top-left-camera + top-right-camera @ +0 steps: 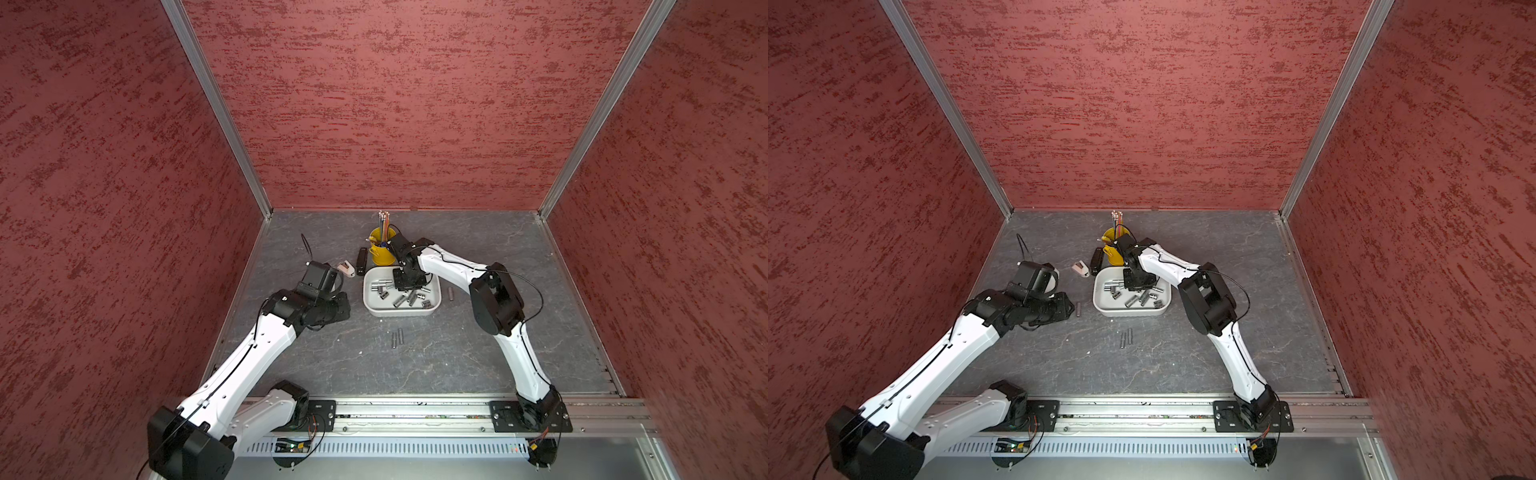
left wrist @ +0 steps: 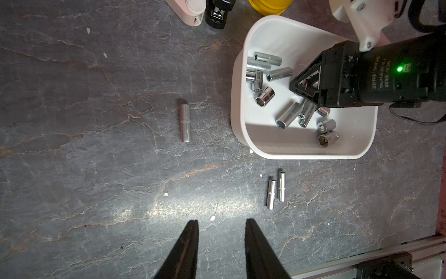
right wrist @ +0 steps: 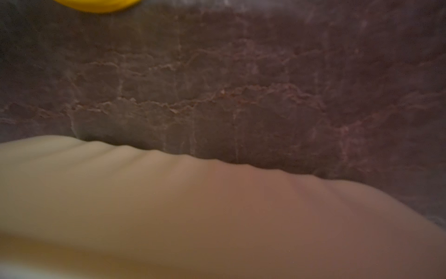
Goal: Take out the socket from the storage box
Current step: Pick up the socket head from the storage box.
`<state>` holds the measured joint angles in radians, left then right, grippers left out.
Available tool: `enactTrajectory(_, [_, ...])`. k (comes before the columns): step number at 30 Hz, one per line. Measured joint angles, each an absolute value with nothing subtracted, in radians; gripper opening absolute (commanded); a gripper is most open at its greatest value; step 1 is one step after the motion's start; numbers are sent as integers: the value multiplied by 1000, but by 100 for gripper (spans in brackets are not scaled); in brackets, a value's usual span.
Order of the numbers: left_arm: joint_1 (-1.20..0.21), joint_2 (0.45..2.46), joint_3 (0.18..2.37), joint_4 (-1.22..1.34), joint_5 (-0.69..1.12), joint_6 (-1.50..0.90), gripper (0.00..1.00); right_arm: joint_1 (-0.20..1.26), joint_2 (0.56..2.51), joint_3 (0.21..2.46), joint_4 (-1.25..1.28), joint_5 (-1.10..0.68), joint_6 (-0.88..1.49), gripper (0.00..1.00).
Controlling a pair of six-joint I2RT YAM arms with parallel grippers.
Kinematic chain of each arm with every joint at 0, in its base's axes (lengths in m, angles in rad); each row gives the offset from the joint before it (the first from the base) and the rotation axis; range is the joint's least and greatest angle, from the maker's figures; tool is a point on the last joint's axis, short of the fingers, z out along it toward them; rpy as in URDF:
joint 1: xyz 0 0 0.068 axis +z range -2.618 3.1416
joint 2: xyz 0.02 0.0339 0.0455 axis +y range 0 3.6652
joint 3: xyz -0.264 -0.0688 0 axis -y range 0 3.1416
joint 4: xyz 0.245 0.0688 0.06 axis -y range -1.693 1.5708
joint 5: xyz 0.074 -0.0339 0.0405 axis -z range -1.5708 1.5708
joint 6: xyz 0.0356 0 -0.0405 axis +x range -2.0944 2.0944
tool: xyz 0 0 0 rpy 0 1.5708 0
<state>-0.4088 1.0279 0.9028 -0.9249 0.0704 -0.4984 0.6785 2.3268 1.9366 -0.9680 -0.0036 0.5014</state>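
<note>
Right pincer (image 2: 296,87) is in the storage box (image 2: 301,153) among loose sockets (image 2: 265,96), can't tell if it's pinching; left pincer (image 2: 221,224) spread, empty. Crowded sockets could roll, or 2 get grabbed.

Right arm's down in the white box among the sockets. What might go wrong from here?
1. The right gripper sits low in the storage box beside touching sockets; it may pinch two or flick one out.
2. The right wrist view shows mostly blurred box wall, so a bad grip may go unseen.
3. The yellow pen cup stands close behind that wrist; a lift backward might tip it.
</note>
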Motion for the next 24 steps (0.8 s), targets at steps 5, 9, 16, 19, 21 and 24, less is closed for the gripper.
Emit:
enactTrajectory(5, [-409,1028,902,-924,70,-498,35,679,2348,1959,-968,2,501,26])
enactTrajectory(9, [-409,1028,899,-923,70,-498,35,679,2349,1964,-970,4,501,21])
enactTrajectory(16, [-409,1029,897,-923,70,-498,35,679,2349,1969,-971,4,497,16])
enactTrajectory(19, [-409,1029,897,-923,70,-498,35,679,2347,1969,-971,4,496,15])
enactTrajectory(21, [-409,1029,897,-923,70,-498,35,679,2341,1969,-973,4,493,15])
enactTrajectory(24, [-409,1029,897,-923,70,-498,35,679,2319,1969,-979,2,489,15])
